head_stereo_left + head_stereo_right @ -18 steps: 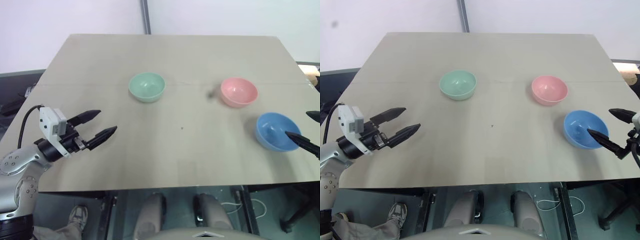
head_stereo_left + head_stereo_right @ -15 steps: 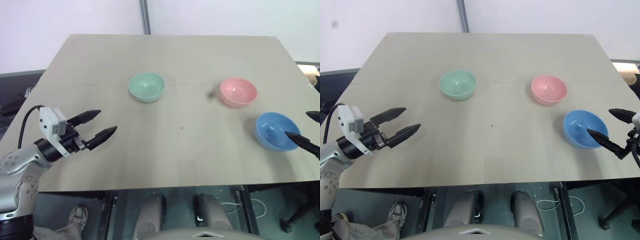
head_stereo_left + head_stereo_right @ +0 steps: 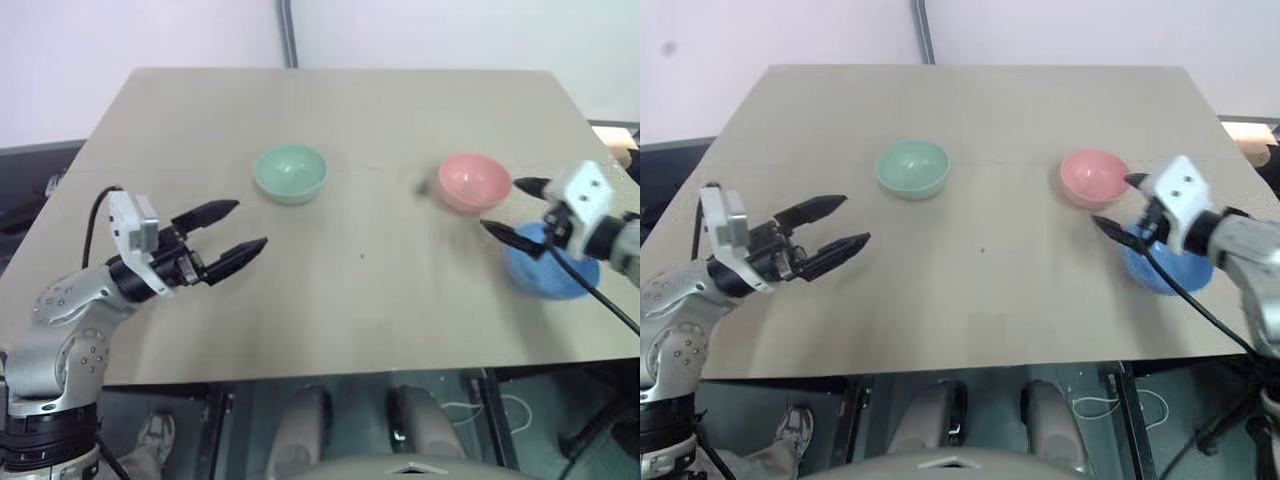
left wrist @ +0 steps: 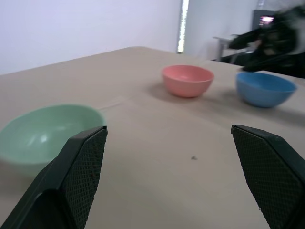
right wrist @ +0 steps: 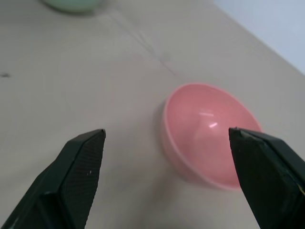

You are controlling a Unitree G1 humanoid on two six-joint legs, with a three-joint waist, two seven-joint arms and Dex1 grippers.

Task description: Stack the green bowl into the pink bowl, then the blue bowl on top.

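Note:
The green bowl (image 3: 290, 173) sits upright at the table's far left-centre. To the right of it is the pink bowl (image 3: 474, 182), with the blue bowl (image 3: 552, 272) nearer and further right. All three are empty and apart. My right gripper (image 3: 499, 205) hovers open beside the pink bowl's near right side, and its wrist covers part of the blue bowl. In the right wrist view the pink bowl (image 5: 209, 133) lies between the two fingers. My left gripper (image 3: 250, 223) is open above the table's left side, short of the green bowl (image 4: 45, 136), with nothing in it.
The beige table (image 3: 360, 330) has bare surface across its middle and front. Its front edge runs just below both arms. A dark pole (image 3: 288, 30) stands against the wall behind the far edge. A black cable (image 3: 590, 290) trails from my right wrist.
My right gripper has swung in from the table's right edge, leftward and further away, to beside the pink bowl. My left gripper has moved a little right and forward. The bowls have not moved.

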